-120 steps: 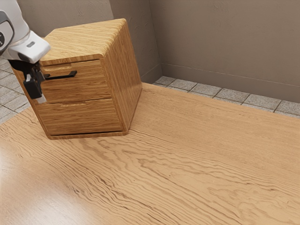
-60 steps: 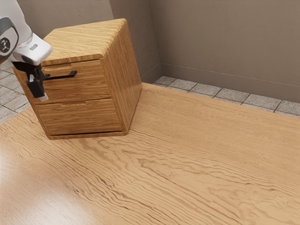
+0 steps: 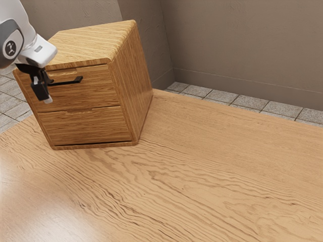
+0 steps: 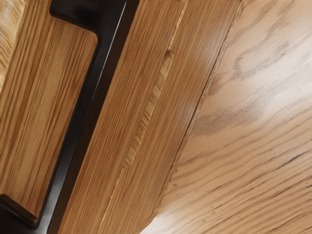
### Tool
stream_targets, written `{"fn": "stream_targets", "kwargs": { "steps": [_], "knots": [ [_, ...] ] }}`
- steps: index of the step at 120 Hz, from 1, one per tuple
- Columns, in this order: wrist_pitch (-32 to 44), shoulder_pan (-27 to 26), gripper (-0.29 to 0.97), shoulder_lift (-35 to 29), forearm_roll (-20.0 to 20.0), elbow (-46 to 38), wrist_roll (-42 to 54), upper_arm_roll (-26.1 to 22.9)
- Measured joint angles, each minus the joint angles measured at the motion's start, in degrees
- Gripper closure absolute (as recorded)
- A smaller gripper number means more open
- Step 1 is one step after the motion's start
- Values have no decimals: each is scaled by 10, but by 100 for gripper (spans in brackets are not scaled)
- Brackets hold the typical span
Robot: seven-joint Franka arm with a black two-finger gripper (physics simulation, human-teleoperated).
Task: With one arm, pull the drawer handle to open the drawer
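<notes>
1. The black two-finger gripper sits at the exterior view's left end of the slim black bar handle on the top drawer of the boxy wooden cabinet. I cannot tell whether its jaws are open or closed.
2. The drawer looks shut, so this is probably the grasping step.
3. The next move calls for a firm hold, then a straight outward pull.

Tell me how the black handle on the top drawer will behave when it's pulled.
The handle is a thin black bar standing off the upper drawer, so it probably stays stiff. Its smooth surface may let the end effector slip. The cabinet stands on a smooth table, so a hard pull might drag it along.
</notes>
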Motion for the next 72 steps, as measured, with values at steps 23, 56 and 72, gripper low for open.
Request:
{"fn": "stream_targets", "kwargs": {
  "steps": [23, 56, 72],
  "knots": [
    [7, -6, 0, 9, -5, 3, 11, -2],
    [17, -25, 0, 16, -10, 3, 26, -2],
    [20, -20, 0, 17, -10, 3, 31, -2]
  ]
}}
